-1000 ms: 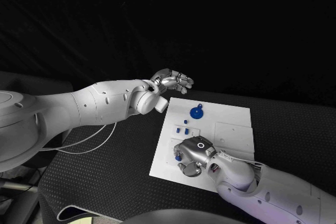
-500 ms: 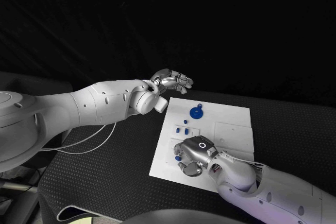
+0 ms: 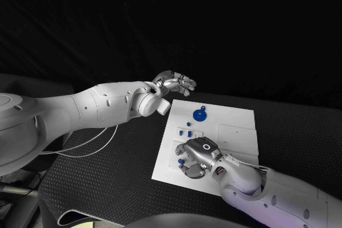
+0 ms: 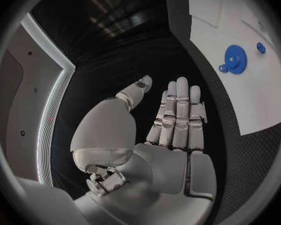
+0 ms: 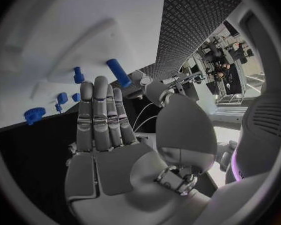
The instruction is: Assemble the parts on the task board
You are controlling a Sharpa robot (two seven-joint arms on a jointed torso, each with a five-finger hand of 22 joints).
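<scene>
**Small, light pegs and a flat gear: pinch grips only**

I have the right hand [image 3: 197,156] low over the near-left part of the task board [image 3: 238,120], palm down. In the right wrist view its fingers [image 5: 95,116] are stretched out straight and side by side, with a blue cylinder between their tips and the thumb, but I read that hand as empty and open. The left hand [image 3: 175,82] hangs above the tabletop [image 3: 100,178] just off the board's far-left corner, at about 11 o'clock from the board's middle; its fingers [image 4: 178,112] are likewise extended and hold nothing.

The blue gear [image 3: 200,115] lies flat on the board at 12 o'clock from the right hand, with a small blue knob [image 3: 189,123] just nearer. Two short blue pegs [image 3: 185,133] sit between that knob and the right hand. In the right wrist view the blue cylinder [image 5: 118,72] stands upright on the board at the fingertips, with a smaller blue peg [image 5: 78,75] beside it.

I judge all of these to be stiff, smooth plastic: very light and apt to slide or roll on the slick white plate. The cylinder I would pinch across its middle, thumb against a finger, with gentle pressure. The gear lies flat, so I would take it by its rim teeth or raised hub rather than press on its face. Nothing looks fragile, but a sideways nudge could scatter the small pegs.
</scene>
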